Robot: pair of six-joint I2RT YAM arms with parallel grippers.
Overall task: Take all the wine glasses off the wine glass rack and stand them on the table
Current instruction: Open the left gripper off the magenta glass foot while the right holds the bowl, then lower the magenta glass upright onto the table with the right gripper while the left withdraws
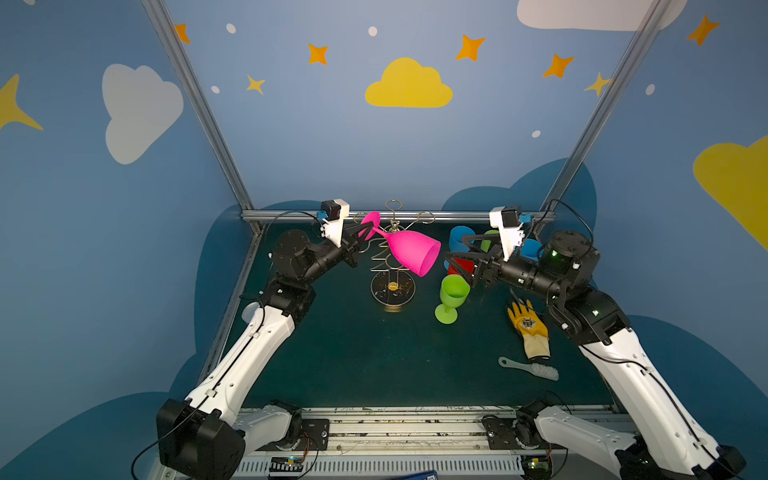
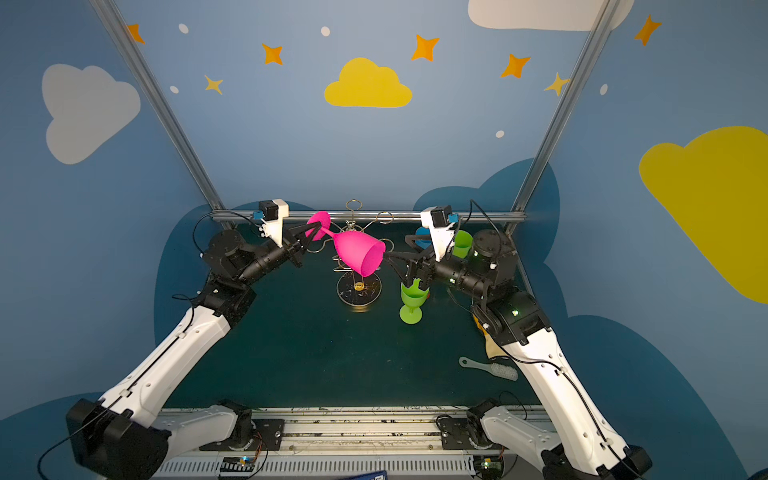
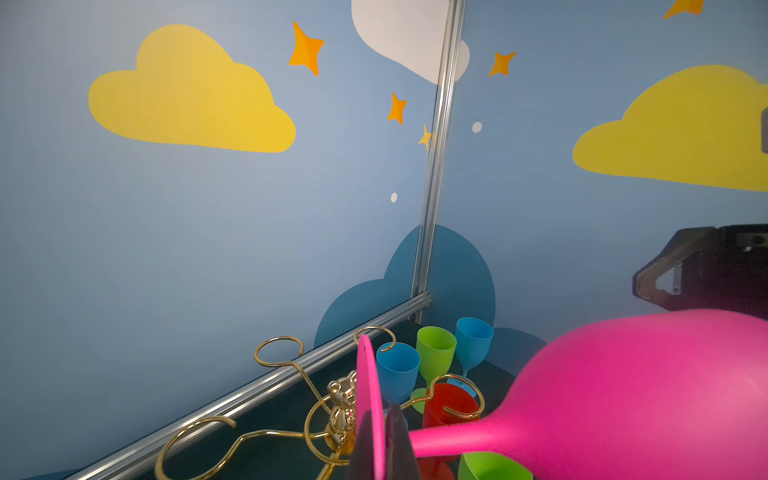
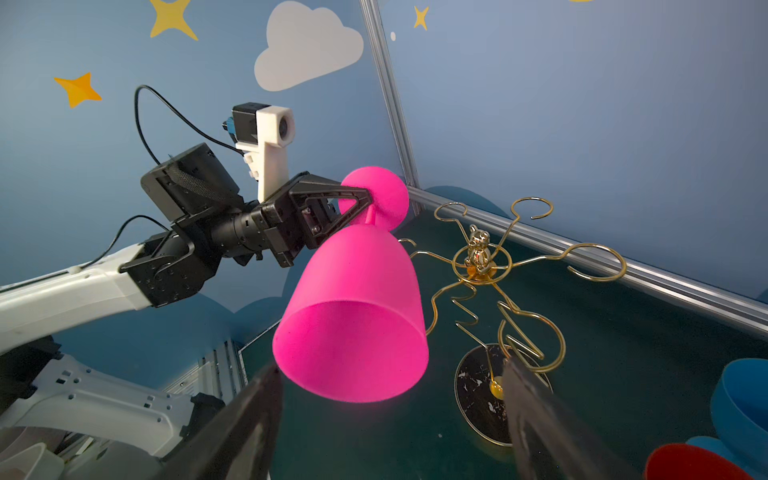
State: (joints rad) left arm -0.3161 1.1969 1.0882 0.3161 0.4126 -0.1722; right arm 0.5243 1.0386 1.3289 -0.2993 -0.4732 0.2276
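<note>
A pink wine glass (image 1: pixel 409 251) (image 2: pixel 357 255) (image 4: pixel 353 316) hangs tilted in the air, with its bowl pointing right and its foot to the left. My left gripper (image 1: pixel 365 232) (image 3: pixel 380 432) (image 4: pixel 365 199) is shut on the disc of that foot. The gold wine glass rack (image 1: pixel 392 289) (image 2: pixel 358 289) (image 4: pixel 478 253) stands just behind the glass on its dark round base. In the right wrist view none of its arms touches the glass. My right gripper (image 1: pixel 451 257) (image 4: pixel 388 374) is open just short of the bowl's rim, its jaws wide and holding nothing.
A green wine glass (image 1: pixel 453 297) stands upright right of the rack. Blue, green and red glasses (image 3: pixel 434 357) cluster at the back right corner. A yellow glove (image 1: pixel 528 328) and a brush (image 1: pixel 530 368) lie at the right.
</note>
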